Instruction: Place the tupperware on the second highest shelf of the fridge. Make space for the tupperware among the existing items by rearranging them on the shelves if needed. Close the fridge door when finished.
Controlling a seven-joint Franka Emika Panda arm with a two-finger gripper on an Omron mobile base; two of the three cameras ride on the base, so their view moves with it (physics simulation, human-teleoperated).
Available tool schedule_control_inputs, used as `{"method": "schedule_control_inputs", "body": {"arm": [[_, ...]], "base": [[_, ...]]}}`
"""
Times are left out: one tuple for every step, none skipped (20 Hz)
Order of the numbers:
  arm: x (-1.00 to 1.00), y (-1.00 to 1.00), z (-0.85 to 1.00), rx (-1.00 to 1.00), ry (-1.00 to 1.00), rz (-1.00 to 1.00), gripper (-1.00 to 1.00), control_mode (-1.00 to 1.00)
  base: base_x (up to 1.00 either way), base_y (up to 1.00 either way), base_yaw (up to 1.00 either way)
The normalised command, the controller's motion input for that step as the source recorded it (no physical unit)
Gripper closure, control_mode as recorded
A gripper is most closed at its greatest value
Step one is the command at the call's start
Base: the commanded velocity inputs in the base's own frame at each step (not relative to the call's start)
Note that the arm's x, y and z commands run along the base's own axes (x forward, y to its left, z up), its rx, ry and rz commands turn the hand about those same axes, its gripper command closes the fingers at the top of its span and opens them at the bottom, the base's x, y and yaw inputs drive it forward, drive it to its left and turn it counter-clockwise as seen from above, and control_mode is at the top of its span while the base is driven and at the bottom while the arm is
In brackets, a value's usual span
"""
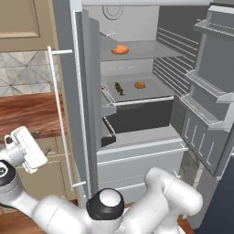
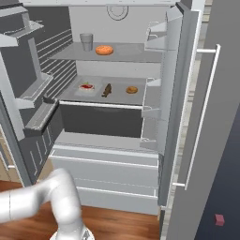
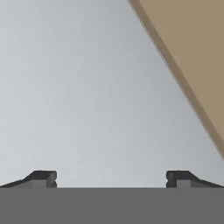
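The fridge [image 2: 117, 154] is standing with both doors swung wide, and the tupperware [image 2: 86, 88] with its red steak is already sitting on the second highest shelf [image 2: 117, 104], at the left end in the right base view. It is lying close beside but clear of the dark brown piece [image 2: 107, 90] and well apart from the orange round [image 2: 131, 89] sharing that shelf, so I judge no more shuffling is needed. Another orange round [image 2: 104, 49] and a grey cup [image 2: 86, 41] are resting on the top shelf. The gripper [image 3: 111, 179] is hanging outside the left door [image 1: 68, 91], facing its grey outer face, fingertips [image 3: 43, 177] spread wide and gripping nothing, likely placed there to push it closed.
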Motion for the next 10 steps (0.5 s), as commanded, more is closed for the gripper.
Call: {"method": "schedule_control_inputs", "body": {"arm": [[0.58, -0.56, -0.19, -0.03, 0.1, -0.31, -1.0, -1.0], [0.62, -0.56, -0.24, -0.01, 0.07, -0.29, -1.0, -1.0], [0.63, -0.66, -0.37, 0.0, 0.01, -0.25, -1.0, -1.0], [0.54, -0.79, -0.46, 0.0, 0.0, -0.24, -1.0, -1.0], [0.46, -0.88, -0.51, 0.0, 0.0, -0.23, -1.0, -1.0], [0.33, -0.96, -0.53, 0.0, 0.0, -0.23, -1.0, -1.0], [0.11, -1.0, -0.59, 0.0, -0.02, -0.23, -1.0, -1.0], [0.0, -1.0, -0.69, 0.0, -0.1, -0.22, -1.0, -1.0], [-0.1, -1.0, -0.69, 0.01, -0.17, -0.25, -1.0, -1.0], [-0.18, -1.0, -0.64, 0.0, -0.19, -0.25, -1.0, -1.0]], "base": [[0.0, 0.0, 0.0], [0.0, 0.0, 0.0], [0.0, 0.0, 0.0], [0.0, 0.0, 0.0], [0.0, 0.0, 0.0], [0.0, 0.0, 0.0], [0.0, 0.0, 0.0], [0.0, 0.0, 0.0], [0.0, 0.0, 0.0], [0.0, 0.0, 0.0]]}}
